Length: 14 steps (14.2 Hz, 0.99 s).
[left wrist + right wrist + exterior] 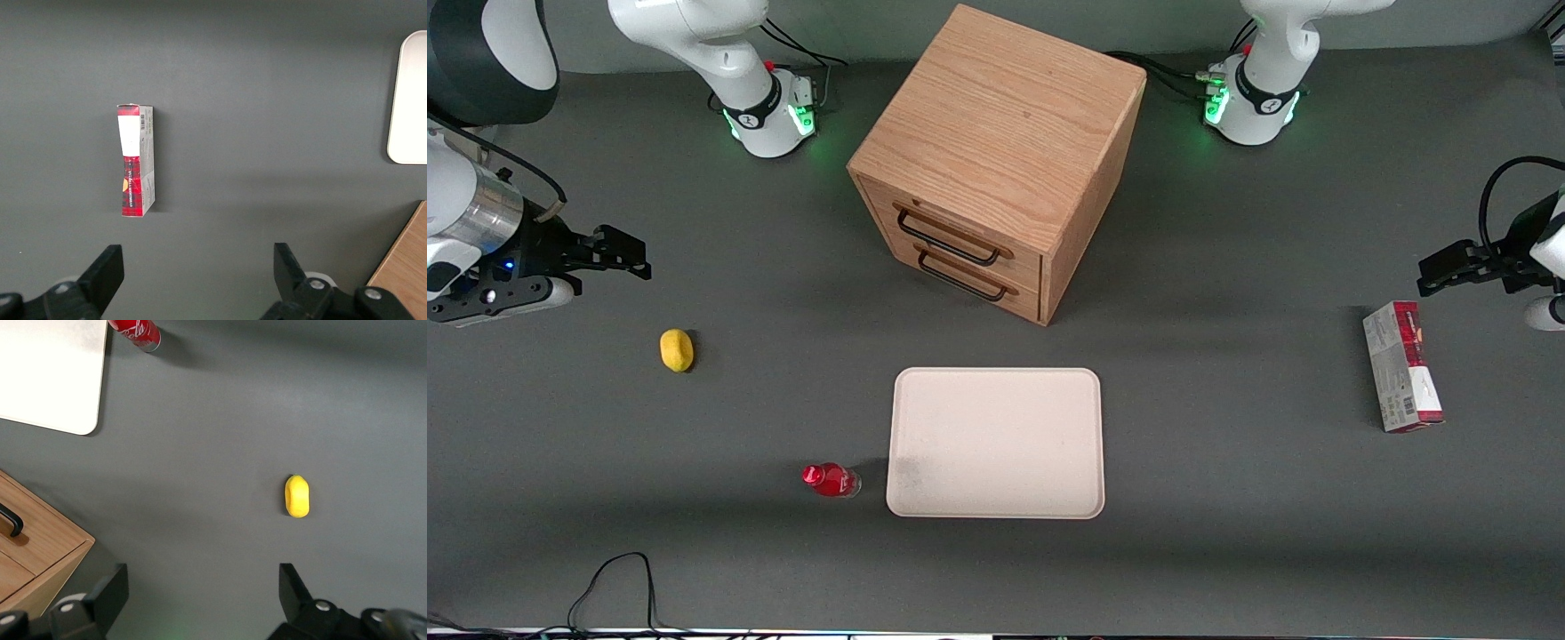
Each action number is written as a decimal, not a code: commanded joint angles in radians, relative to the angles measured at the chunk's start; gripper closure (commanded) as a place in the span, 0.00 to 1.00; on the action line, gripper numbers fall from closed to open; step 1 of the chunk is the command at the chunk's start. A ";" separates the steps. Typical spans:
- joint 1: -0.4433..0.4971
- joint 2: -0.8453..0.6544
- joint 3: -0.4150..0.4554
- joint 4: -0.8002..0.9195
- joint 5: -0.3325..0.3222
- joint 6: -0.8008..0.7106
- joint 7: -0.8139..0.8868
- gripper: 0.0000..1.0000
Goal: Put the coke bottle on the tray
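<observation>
Grey desk (pixel 1227 533): hand (pixel 633 258) spread wide, empty, hovering above a lemon (pixel 677 349); coke bottle (pixel 830 479) standing well away from it, just beside the cream tray (pixel 996 442).

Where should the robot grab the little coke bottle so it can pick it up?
The coke bottle stands upright beside the tray, so coming straight down looks best, jaws closing across the red label in the middle, where the body is roundest. The cap end is probably too narrow. The gripper is open, up near the lemon, far from the bottle.
</observation>
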State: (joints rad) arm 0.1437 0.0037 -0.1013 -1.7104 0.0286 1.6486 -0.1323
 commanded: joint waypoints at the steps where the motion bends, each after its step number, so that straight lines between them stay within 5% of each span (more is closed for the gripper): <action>1: 0.016 0.007 -0.018 0.028 0.016 -0.022 0.016 0.00; 14: 0.019 0.038 -0.017 0.095 0.014 -0.107 0.017 0.00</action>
State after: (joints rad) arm 0.1470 0.0069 -0.1056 -1.6788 0.0286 1.5887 -0.1297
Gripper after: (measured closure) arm 0.000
